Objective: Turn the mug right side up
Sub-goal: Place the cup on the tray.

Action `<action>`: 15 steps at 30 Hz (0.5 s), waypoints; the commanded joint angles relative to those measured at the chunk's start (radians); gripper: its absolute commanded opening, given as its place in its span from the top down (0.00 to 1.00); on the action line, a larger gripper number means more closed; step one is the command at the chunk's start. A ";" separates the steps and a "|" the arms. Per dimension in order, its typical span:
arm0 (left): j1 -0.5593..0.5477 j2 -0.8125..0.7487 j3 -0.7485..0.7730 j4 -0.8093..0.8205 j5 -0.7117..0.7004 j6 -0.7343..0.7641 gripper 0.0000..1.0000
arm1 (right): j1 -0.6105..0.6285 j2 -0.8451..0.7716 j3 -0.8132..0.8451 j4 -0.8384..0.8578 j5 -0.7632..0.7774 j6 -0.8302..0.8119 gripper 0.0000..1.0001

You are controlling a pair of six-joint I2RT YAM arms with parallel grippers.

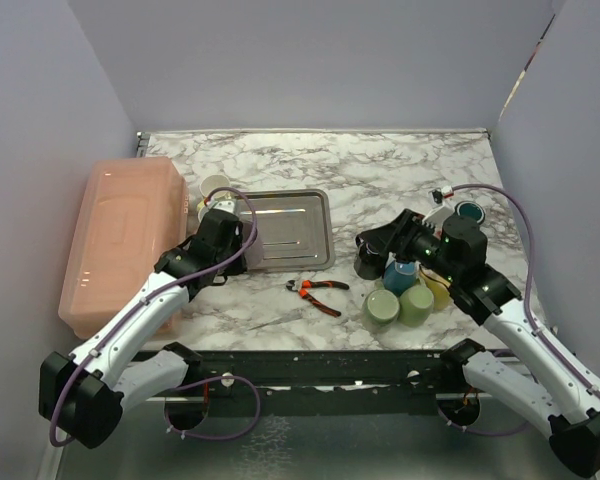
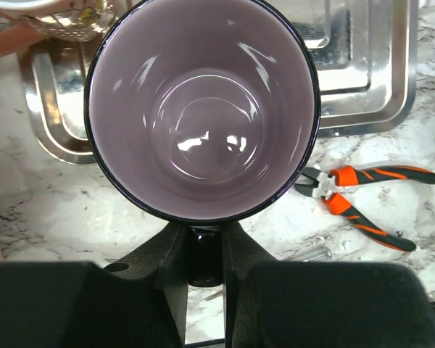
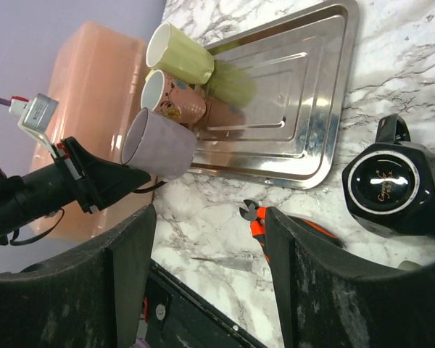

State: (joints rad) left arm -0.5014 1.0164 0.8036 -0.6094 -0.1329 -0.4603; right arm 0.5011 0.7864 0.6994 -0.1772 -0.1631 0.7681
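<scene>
We're seeing a lilac mug [image 2: 203, 109] with a glossy glazed inside (reflections all over it), a shiny metal tray [image 2: 370, 87], a smooth marble-look desk [image 2: 58, 210], pliers [image 2: 344, 203] with rubbery-looking orange grips, a pink bin [image 1: 120, 235] in dull plastic, plus a black mug [image 3: 391, 188], glossy too.

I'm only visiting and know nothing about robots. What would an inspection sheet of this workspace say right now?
Surface: marble table with a metal tray on it.
Job's things: lilac mug, upright, held by its handle.
Clutter: black mug upside down; green mug and pink mug upright at the tray's edge; pliers; cups bunched by the right arm; pink bin at left.
Grippers: left gripper shut on the lilac mug; right gripper open, empty.
Cables: purple cable along each arm.
Surroundings: plain walls on three sides.
</scene>
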 commanded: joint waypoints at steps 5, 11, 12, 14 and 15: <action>-0.002 0.024 0.013 0.044 -0.125 -0.011 1.00 | -0.001 0.024 -0.008 0.011 -0.040 0.029 0.34; -0.002 0.088 -0.034 0.065 -0.204 -0.068 1.00 | -0.001 0.058 -0.037 0.045 -0.062 0.043 0.35; -0.002 0.095 -0.040 0.070 -0.213 -0.074 1.00 | -0.001 0.069 -0.034 0.045 -0.068 0.041 0.35; -0.002 0.106 -0.052 0.086 -0.231 -0.084 1.00 | -0.001 0.091 -0.025 0.044 -0.079 0.037 0.35; -0.002 0.111 -0.059 0.095 -0.239 -0.088 1.00 | -0.001 0.103 -0.021 0.044 -0.083 0.036 0.35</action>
State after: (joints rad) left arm -0.5014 1.1168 0.7654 -0.5877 -0.2821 -0.5091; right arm 0.5011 0.8547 0.6769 -0.1528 -0.2039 0.8005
